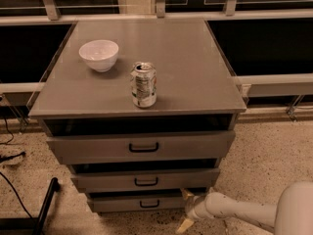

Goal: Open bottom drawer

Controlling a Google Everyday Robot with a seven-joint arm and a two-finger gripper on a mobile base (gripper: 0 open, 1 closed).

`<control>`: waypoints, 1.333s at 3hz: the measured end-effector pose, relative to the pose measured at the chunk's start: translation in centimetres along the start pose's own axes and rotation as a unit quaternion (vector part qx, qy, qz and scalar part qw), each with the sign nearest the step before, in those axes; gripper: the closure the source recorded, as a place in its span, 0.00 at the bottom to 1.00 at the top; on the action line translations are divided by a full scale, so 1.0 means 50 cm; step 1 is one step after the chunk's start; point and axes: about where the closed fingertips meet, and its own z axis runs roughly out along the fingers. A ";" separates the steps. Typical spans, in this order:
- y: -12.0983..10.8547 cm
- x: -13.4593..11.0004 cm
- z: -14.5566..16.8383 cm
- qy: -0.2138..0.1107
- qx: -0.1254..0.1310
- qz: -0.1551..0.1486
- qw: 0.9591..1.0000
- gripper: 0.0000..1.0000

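The bottom drawer [122, 203] is the lowest and narrowest of three grey drawers, with a small black loop handle [149, 204] at its centre. My gripper [186, 210] is low on the floor side, just left of the bottom drawer's right end and well right of the handle. One pale finger [187, 195] points up by the drawer's corner and the other finger [184, 224] points down toward the floor, spread apart and holding nothing. My white arm [239, 210] runs in from the lower right.
The middle drawer [145, 180] and the top drawer [142, 147] sit above. On the grey cabinet top [195, 67] stand a white bowl [99, 55] and a drink can [144, 84]. A black stand leg [46, 203] and cables lie on the speckled floor at left.
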 end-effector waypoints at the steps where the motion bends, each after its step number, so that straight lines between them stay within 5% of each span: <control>1: -0.011 0.019 0.020 -0.002 0.001 0.005 1.000 0.00; 4: -0.043 0.046 0.077 0.006 -0.018 0.016 1.000 0.00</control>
